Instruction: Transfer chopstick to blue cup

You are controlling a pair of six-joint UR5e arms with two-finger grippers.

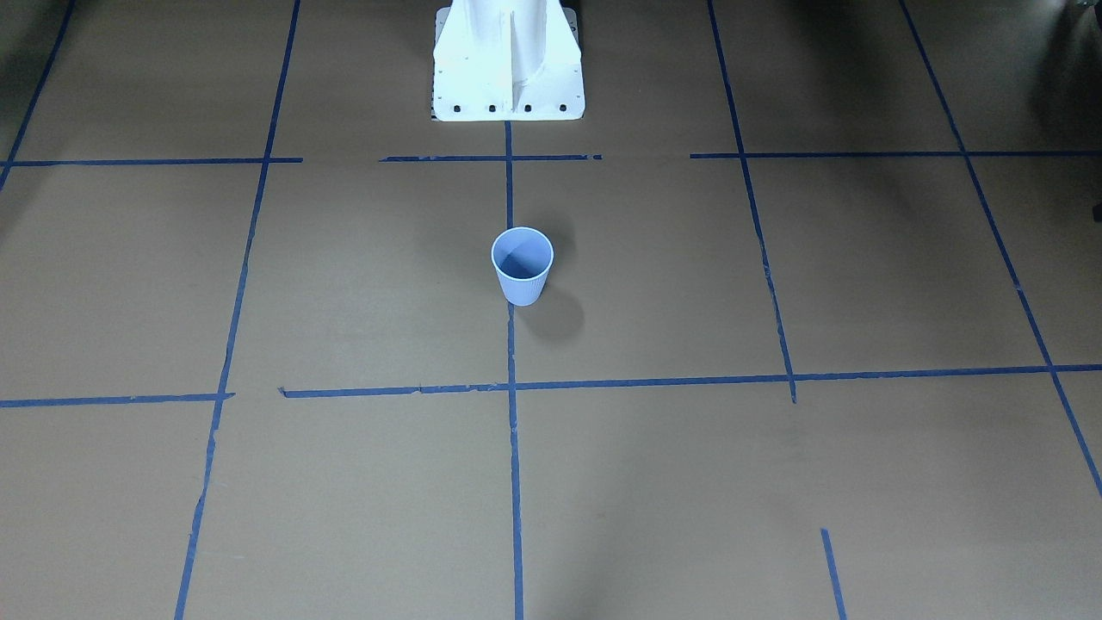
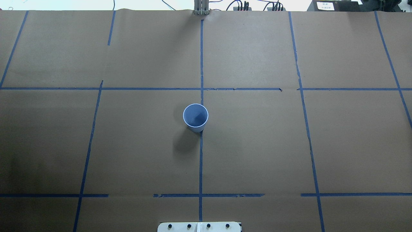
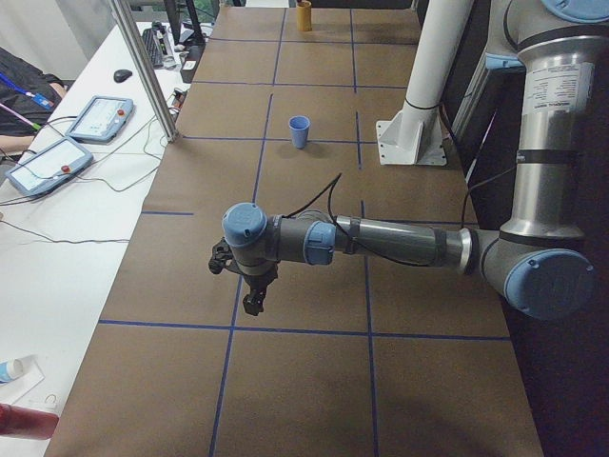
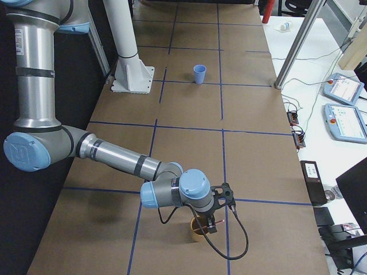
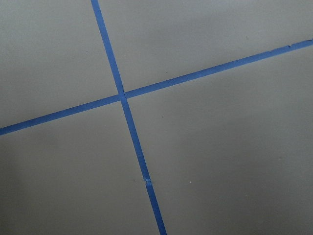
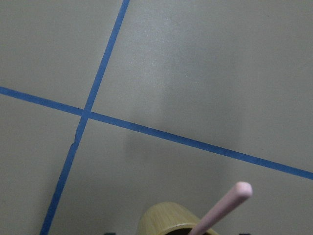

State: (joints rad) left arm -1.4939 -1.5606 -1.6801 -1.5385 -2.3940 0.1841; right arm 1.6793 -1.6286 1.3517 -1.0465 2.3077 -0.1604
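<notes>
Brown paper tabletop [image 2: 257, 145] with blue tape lines [image 5: 122, 95] sits under my left gripper [image 3: 255, 303]. My right gripper [image 4: 213, 222] hangs just over a tan wooden cup [image 6: 166, 220], and the light blue ribbed cup [image 1: 522, 267] is well away from it. A pale pink chopstick [image 6: 222, 208] pokes up from the tan one. Can't tell if either gripper's clenched.

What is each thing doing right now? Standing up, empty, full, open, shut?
blue cup: upright, empty, alone mid-table.
chopstick: slanted, sticking out of the tan cup.
tan cup: upright, holds the chopstick.
left gripper: points down above bare table; open or shut, cannot tell.
right gripper: just over the tan cup; open or shut, cannot tell.
</notes>
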